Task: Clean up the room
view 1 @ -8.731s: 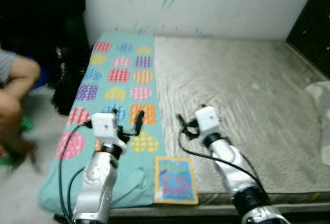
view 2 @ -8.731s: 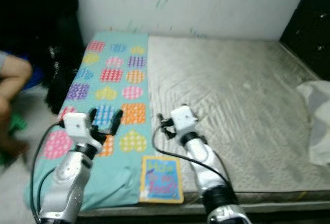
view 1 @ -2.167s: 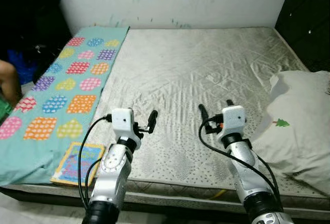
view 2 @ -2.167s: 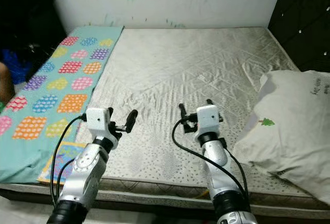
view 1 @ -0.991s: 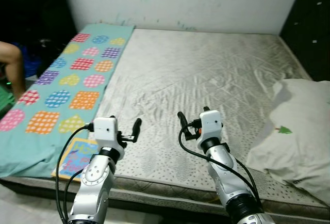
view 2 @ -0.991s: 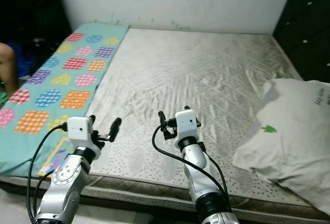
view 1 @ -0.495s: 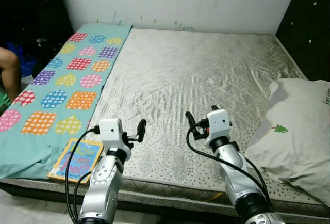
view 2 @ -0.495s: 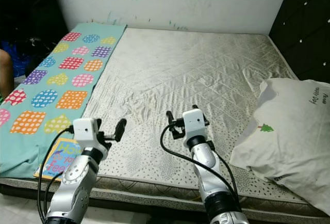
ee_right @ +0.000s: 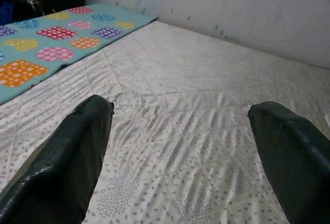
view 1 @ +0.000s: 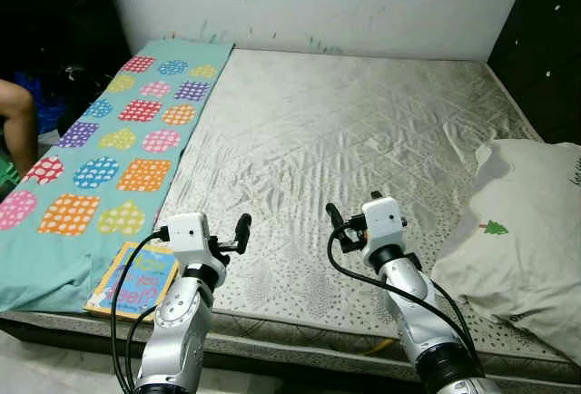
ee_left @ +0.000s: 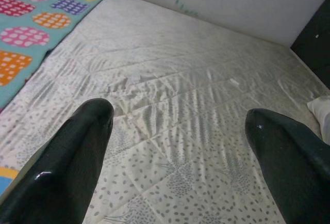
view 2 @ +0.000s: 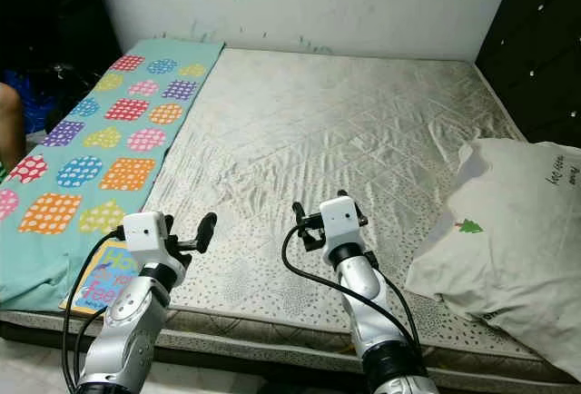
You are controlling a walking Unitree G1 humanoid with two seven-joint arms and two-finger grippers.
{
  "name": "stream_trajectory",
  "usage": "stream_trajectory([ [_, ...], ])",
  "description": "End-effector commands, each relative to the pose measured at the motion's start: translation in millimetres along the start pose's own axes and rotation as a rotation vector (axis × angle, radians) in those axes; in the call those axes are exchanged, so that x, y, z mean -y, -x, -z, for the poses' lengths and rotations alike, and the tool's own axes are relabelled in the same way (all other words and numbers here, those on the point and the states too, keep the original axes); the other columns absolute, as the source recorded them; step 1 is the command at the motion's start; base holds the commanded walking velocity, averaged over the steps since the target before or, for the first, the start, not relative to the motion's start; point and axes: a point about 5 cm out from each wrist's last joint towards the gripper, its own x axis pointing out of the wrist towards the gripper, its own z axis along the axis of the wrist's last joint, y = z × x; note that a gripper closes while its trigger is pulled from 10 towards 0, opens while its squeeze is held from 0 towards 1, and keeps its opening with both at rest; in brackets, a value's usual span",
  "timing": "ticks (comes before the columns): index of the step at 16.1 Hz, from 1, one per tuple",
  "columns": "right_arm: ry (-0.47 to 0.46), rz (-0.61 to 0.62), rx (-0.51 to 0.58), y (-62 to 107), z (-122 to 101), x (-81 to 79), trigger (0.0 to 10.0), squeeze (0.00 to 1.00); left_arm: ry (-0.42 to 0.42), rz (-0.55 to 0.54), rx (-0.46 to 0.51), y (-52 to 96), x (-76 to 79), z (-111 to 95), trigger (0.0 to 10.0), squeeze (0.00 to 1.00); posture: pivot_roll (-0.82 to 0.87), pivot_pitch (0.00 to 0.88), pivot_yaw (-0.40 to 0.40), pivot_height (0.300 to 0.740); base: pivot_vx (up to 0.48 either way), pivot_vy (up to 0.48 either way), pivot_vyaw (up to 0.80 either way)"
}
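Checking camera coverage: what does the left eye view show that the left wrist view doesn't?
Left eye alone: both arms with the left claw and right claw open and empty, and a person's knee. Left wrist alone: a close look along its own fingers. Both: the mattress, patterned blanket, pillow and book.

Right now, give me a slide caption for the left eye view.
Both open grippers, left and right, hover over the mattress between a book and a pillow.
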Motion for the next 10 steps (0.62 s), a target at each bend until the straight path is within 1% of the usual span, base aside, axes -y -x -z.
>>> stream_trajectory([
  [1,0.008,-0.007,-0.014,-1.7,-0.1,-0.1,10.0,0.00,0.007,-0.009,-0.009,-2.6,-0.9,-0.3,10.0,0.00,-0.08,0.000,-0.016,0.740,0.000,0.000,0.00],
  [3,0.029,-0.020,-0.028,-2.3,1.2,-1.3,10.0,0.00,0.003,0.004,-0.012,-4.8,1.9,0.0,10.0,0.00,-0.09,0.000,-0.028,0.740,0.000,0.000,0.00],
  [5,0.049,-0.026,-0.031,-2.7,1.4,3.4,10.0,0.00,0.030,-0.006,0.004,-7.2,6.9,-0.9,10.0,0.00,-0.09,0.000,-0.053,0.740,0.000,0.000,0.00],
  [6,0.056,-0.035,-0.036,-3.4,1.6,3.7,10.0,0.00,0.036,-0.008,0.009,-7.6,8.0,-1.3,10.0,0.00,-0.08,0.000,-0.064,0.740,0.000,0.000,0.00],
  [8,0.097,-0.073,-0.042,-5.1,0.9,4.2,10.0,0.00,0.056,-0.010,0.023,-10.0,15.2,-1.9,10.0,0.00,-0.09,0.000,-0.093,0.740,0.000,0.000,0.00],
  [10,0.127,-0.090,-0.035,-5.2,-0.1,3.8,10.0,0.00,0.067,-0.012,0.025,-11.6,17.1,-1.7,10.0,0.00,-0.09,0.000,-0.102,0.740,0.000,0.000,0.00],
])
